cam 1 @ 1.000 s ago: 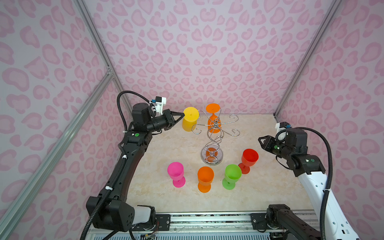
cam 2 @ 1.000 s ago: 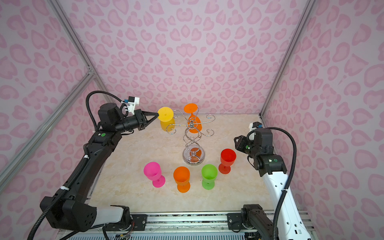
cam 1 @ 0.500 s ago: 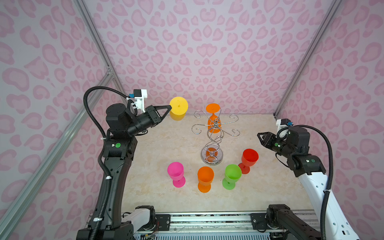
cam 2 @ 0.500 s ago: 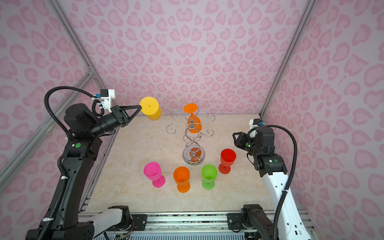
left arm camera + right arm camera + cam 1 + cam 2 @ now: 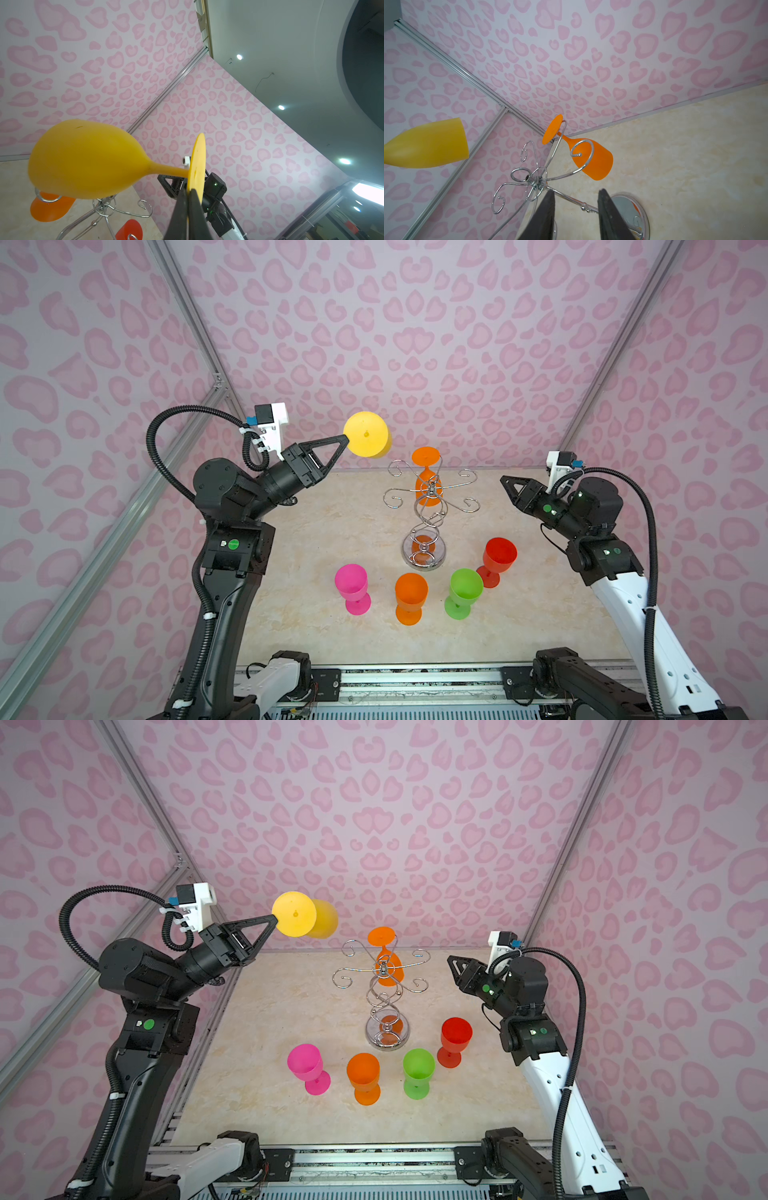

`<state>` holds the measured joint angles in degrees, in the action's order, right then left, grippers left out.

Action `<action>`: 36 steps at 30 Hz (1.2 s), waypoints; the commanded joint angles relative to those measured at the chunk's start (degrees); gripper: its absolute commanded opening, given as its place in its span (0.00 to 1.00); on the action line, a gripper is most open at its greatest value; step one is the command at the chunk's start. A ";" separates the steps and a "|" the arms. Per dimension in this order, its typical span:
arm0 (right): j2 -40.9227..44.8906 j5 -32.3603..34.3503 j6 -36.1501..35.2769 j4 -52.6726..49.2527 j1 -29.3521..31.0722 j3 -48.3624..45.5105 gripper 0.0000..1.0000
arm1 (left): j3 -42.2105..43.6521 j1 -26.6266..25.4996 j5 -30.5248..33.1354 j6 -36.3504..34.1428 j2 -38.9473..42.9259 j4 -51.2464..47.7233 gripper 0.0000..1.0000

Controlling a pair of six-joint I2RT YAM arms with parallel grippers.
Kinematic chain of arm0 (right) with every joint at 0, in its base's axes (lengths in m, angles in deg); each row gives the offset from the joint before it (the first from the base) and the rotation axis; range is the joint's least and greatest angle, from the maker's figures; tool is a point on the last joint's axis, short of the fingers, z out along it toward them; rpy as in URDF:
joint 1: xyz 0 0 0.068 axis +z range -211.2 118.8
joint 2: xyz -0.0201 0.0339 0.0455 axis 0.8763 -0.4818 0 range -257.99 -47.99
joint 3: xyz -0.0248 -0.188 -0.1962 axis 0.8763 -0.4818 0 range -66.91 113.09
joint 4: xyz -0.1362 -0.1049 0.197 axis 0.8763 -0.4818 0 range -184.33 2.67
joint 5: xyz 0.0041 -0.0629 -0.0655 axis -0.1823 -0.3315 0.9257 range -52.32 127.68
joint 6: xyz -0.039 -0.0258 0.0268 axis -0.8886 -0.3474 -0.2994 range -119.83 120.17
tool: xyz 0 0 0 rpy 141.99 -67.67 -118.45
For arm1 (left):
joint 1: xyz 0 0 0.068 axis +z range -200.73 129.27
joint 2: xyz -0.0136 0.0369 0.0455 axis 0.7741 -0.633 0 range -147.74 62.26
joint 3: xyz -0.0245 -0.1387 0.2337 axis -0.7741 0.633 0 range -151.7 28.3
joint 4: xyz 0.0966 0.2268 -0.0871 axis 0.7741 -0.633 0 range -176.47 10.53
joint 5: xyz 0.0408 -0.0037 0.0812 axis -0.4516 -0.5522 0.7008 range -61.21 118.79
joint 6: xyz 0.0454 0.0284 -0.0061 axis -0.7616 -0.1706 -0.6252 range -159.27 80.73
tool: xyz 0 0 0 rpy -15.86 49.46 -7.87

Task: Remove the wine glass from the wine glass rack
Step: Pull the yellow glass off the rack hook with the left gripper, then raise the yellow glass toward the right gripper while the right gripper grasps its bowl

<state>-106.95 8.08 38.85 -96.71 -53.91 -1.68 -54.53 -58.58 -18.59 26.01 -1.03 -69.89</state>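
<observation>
Grip check: left gripper (image 5: 344,440) pinches the foot rim of the yellow wine glass (image 5: 368,434), held sideways aloft, clear of the wine glass rack (image 5: 430,493); right gripper (image 5: 505,482) parted, empty; risk: bowl's weight may lever the glass out on a quick swing.

We see our right gripper (image 5: 576,214) with fingers apart and empty, near the rack (image 5: 536,179). An orange glass (image 5: 593,160) hangs by its foot from one rack arm. A yellow glass (image 5: 431,143) lies sideways in the air, clear of the rack.
</observation>
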 commanded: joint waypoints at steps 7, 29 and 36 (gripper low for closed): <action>-3.74 -8.19 11.08 30.37 1.16 -3.18 0.37 | 3.54 -7.38 0.97 11.38 -4.19 23.48 0.02; -23.61 -17.91 44.03 80.75 4.09 -3.34 0.46 | 7.24 -15.43 0.88 32.87 -19.32 56.58 0.02; -23.80 -19.30 43.35 79.20 4.41 -3.27 0.46 | 6.39 -15.52 1.31 36.64 -22.10 61.01 0.02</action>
<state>-130.49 -9.96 82.12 -19.01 -49.67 -4.85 -47.38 -74.10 -17.71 60.39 -22.40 -14.57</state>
